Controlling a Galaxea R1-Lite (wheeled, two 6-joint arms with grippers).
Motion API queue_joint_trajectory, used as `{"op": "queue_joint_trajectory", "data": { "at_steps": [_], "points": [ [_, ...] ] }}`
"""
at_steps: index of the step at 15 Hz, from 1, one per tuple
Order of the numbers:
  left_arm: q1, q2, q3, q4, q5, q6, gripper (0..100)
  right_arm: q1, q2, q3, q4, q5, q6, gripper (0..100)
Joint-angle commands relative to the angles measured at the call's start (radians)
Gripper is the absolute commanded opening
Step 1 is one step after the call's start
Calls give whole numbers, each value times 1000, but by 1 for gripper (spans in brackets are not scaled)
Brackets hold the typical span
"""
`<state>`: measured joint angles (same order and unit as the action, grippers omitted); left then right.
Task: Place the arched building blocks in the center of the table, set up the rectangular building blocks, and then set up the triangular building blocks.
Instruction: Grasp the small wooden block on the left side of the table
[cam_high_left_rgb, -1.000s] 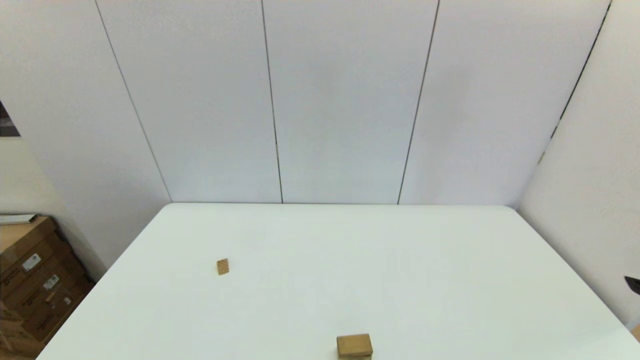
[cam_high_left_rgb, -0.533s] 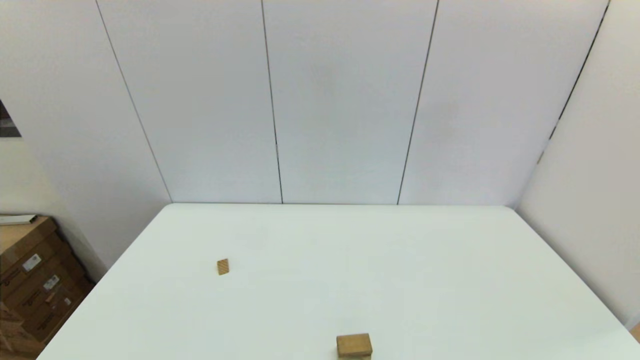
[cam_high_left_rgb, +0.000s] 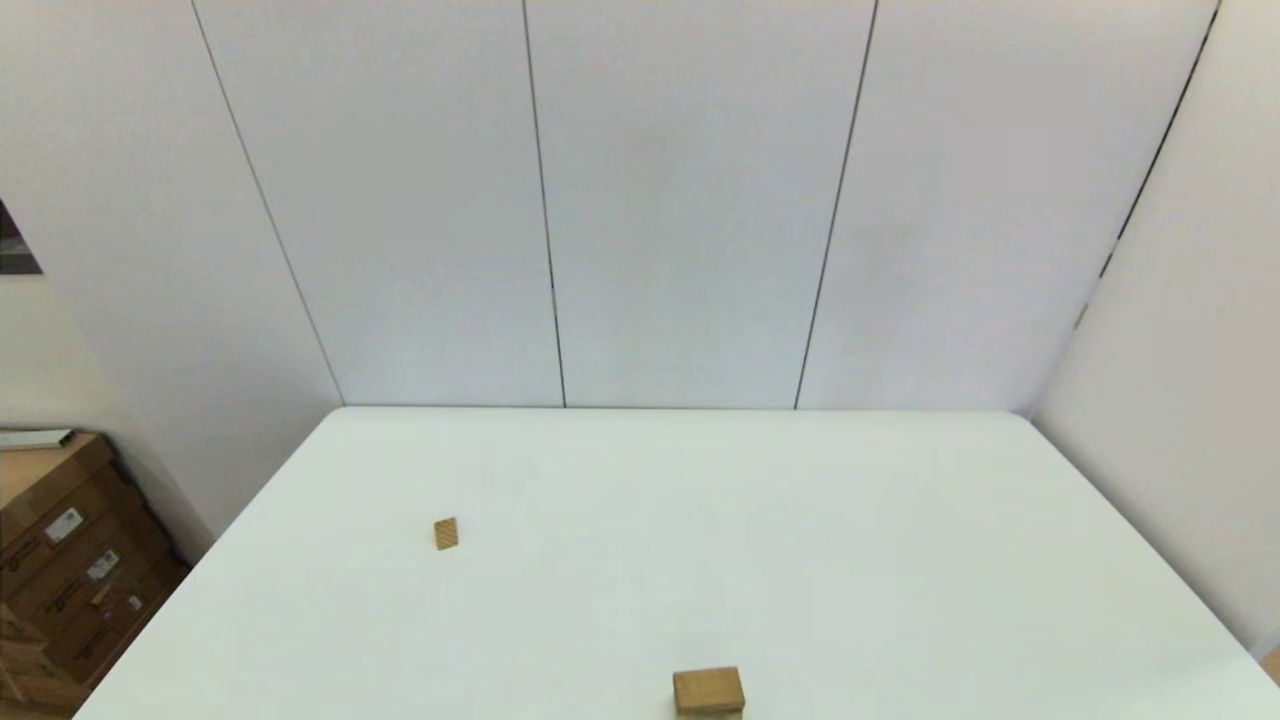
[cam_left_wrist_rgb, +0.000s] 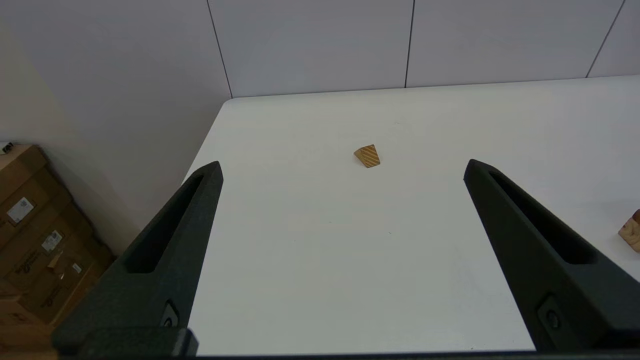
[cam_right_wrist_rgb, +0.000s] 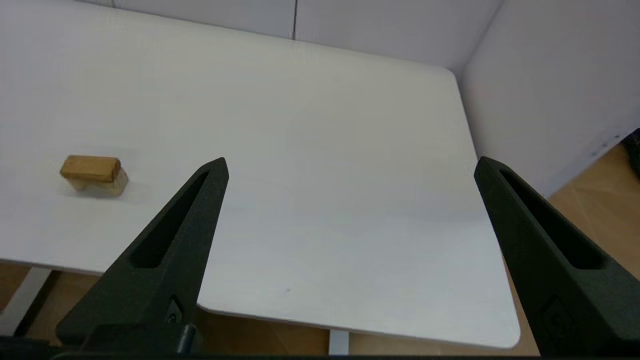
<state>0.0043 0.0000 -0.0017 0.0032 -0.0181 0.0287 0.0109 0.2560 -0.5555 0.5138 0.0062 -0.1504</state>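
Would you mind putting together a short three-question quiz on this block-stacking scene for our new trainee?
1. True or false: the rectangular block already lies on top of the arched block.
2. Multiple choice: the triangular block is (A) held in the left gripper, (B) alone on the table toward the robot's left, (C) on the stack.
3. Fill in: both the left gripper and the right gripper are ____ and hold nothing.

Key: 1 true; 2 B; 3 open.
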Motion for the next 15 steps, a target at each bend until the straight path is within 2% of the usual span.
{"op": "queue_joint_trajectory", "data": {
  "at_steps": [1, 2, 4, 6, 7, 8, 9, 12, 15],
  "points": [
    [0, 2, 0, 0, 0, 0, 100, -3, -96, 71, -3, -5, -14, 100],
    [0, 2, 0, 0, 0, 0, 100, -5, -144, 118, -5, -6, -58, 100],
    [0, 2, 0, 0, 0, 0, 100, -6, -262, 233, -35, -5, -81, 100],
    [0, 2, 0, 0, 0, 0, 100, -8, -256, 385, -322, -3, 8, 100],
    [0, 2, 0, 0, 0, 0, 100, -8, -256, 454, -446, -3, 9, 100],
    [0, 2, 0, 0, 0, 0, 100, -8, -256, 525, -518, 0, 0, 100],
    [0, 2, 0, 0, 0, 0, 100, -8, -256, 543, -543, 3, -17, 100],
    [0, 2, 0, 0, 0, 0, 100, -8, -256, 545, -552, -2, -11, 100],
    [0, 2, 0, 0, 0, 0, 100, -8, -256, 545, -523, 26, 2, 100]
  ]
}}
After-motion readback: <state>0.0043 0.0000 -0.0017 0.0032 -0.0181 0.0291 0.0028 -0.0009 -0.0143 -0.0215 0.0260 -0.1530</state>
